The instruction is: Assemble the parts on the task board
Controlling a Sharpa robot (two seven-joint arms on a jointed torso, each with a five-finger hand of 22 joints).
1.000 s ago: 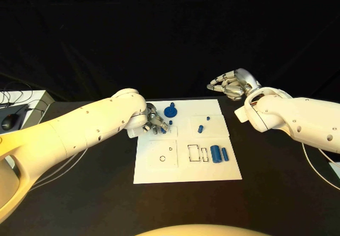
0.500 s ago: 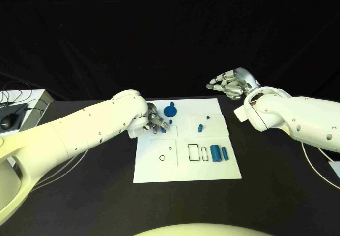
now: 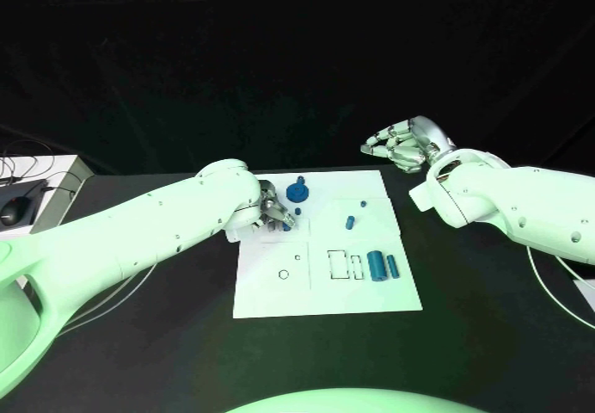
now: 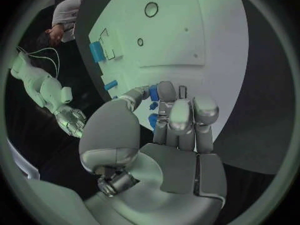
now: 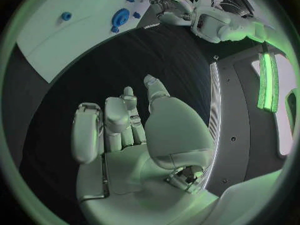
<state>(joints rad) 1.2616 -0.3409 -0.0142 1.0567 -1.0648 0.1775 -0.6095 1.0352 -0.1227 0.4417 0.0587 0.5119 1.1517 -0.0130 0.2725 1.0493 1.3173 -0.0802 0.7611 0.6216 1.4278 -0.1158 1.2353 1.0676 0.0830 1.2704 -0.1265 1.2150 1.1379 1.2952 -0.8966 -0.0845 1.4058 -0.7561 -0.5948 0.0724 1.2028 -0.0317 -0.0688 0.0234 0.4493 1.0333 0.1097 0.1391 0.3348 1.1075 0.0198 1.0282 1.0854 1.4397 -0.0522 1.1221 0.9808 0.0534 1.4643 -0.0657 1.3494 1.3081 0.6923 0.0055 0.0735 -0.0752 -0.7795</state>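
Observation:
The white task board (image 3: 328, 284) lies in the middle of the black table. My left hand (image 3: 274, 213) hovers over its far left part, beside a round blue gear-like part (image 3: 297, 193). In the left wrist view my left hand (image 4: 175, 120) pinches a small blue part (image 4: 154, 92) between thumb and fingertips. A small blue peg (image 3: 364, 205), a short blue cylinder (image 3: 351, 224) and two larger blue pieces (image 3: 383, 267) rest on the board's right half. My right hand (image 3: 403, 146) is raised beyond the board's far right corner, fingers curled in, holding nothing (image 5: 125, 130).
A pale box with cables (image 3: 31, 194) sits at the table's left edge. The board's near half carries outlined slots and round holes (image 3: 284, 274). Black table surface surrounds the board on all sides.
My left hand has stayed nearly in place over the board. The right hand has stayed raised in place.

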